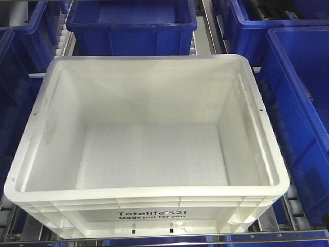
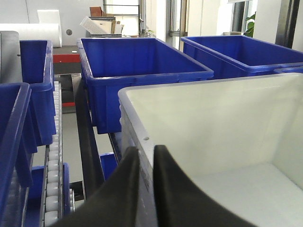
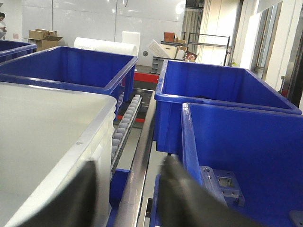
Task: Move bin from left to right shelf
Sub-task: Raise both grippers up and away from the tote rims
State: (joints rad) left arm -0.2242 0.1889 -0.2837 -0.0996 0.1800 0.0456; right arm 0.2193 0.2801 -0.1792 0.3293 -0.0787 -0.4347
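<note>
The empty white bin (image 1: 149,60), marked "Totelife 521" on its front, sits on the roller shelf in the middle of the front view. No gripper shows in that view. In the left wrist view my left gripper (image 2: 146,153) is shut on the bin's left wall (image 2: 213,118), one dark finger outside and one inside the rim. In the right wrist view my right gripper (image 3: 129,165) is open. Its left finger is over the bin's right rim (image 3: 42,123). Its right finger (image 3: 173,172) is over the gap beside a blue bin (image 3: 246,151).
Blue bins surround the white one: behind it (image 1: 133,20), to its right (image 1: 303,103) and to its left (image 1: 13,92). White rollers (image 3: 125,123) and a metal shelf rail (image 3: 142,156) run between the lanes. More blue bins (image 2: 142,71) stand further back.
</note>
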